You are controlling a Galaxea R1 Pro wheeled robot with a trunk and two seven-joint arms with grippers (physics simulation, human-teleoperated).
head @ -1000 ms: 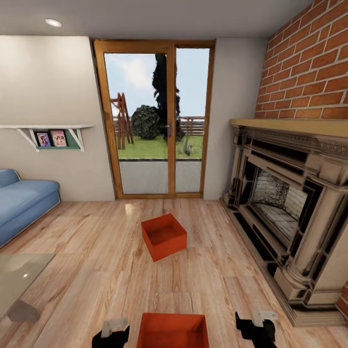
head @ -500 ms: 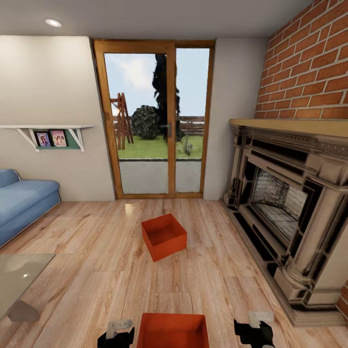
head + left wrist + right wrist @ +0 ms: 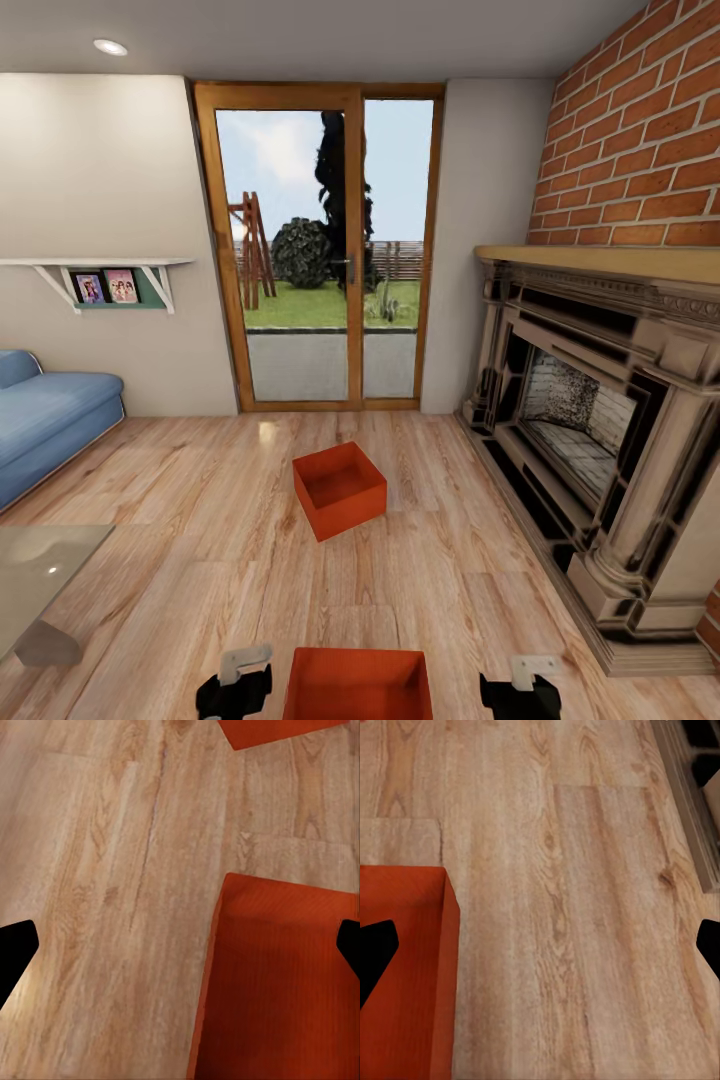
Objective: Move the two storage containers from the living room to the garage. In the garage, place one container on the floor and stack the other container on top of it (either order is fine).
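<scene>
Both grippers, left (image 3: 233, 690) and right (image 3: 520, 692), hang spread wide (empty) flanking the near storage container (image 3: 358, 684).

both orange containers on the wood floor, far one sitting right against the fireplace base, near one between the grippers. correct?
Not quite. The head view shows the far container standing in the open on the wood floor, apart from the fireplace. The near container does sit between the left gripper and right gripper.
</scene>
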